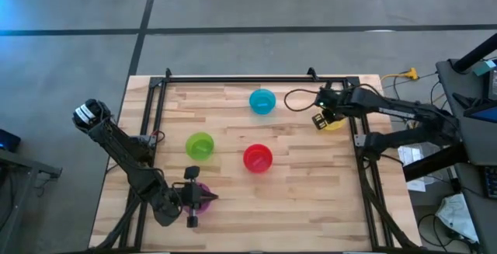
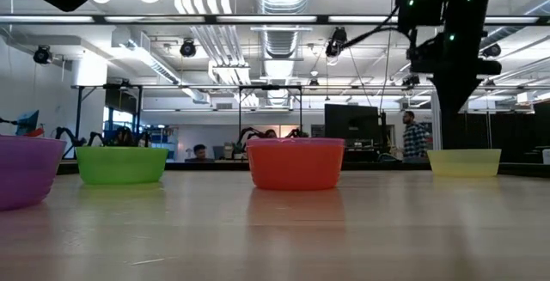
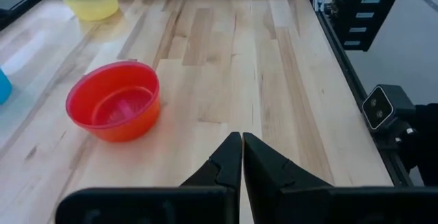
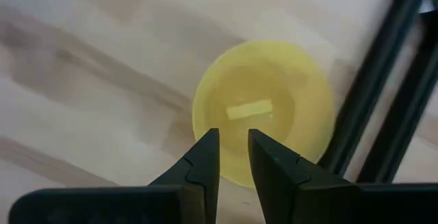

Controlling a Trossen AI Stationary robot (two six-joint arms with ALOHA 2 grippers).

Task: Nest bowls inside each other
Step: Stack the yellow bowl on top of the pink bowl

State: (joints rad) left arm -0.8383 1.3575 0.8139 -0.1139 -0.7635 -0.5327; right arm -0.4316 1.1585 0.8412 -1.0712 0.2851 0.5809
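Five bowls stand upright on their bases on the wooden table: blue point(image 1: 262, 101) at the far middle, green point(image 1: 199, 145), red point(image 1: 257, 158), purple point(image 1: 205, 198) at the near left, and yellow point(image 1: 335, 125) at the far right. My right gripper point(image 4: 233, 136) is open and points down. It hangs above the yellow bowl point(image 4: 267, 107), over its rim, and in the low view it is well clear of that bowl point(image 2: 464, 161). My left gripper point(image 3: 241, 138) is shut and empty. It hovers over the purple bowl point(image 2: 26, 171) and faces the bare wood on the near side of the red bowl point(image 3: 115, 101).
A black frame rail point(image 1: 361, 141) runs just right of the yellow bowl, and another rail point(image 1: 233, 78) lines the far edge. Cables point(image 1: 299, 99) loop near the right arm. Bare wood point(image 1: 303, 192) lies at the near right. People show in the room beyond.
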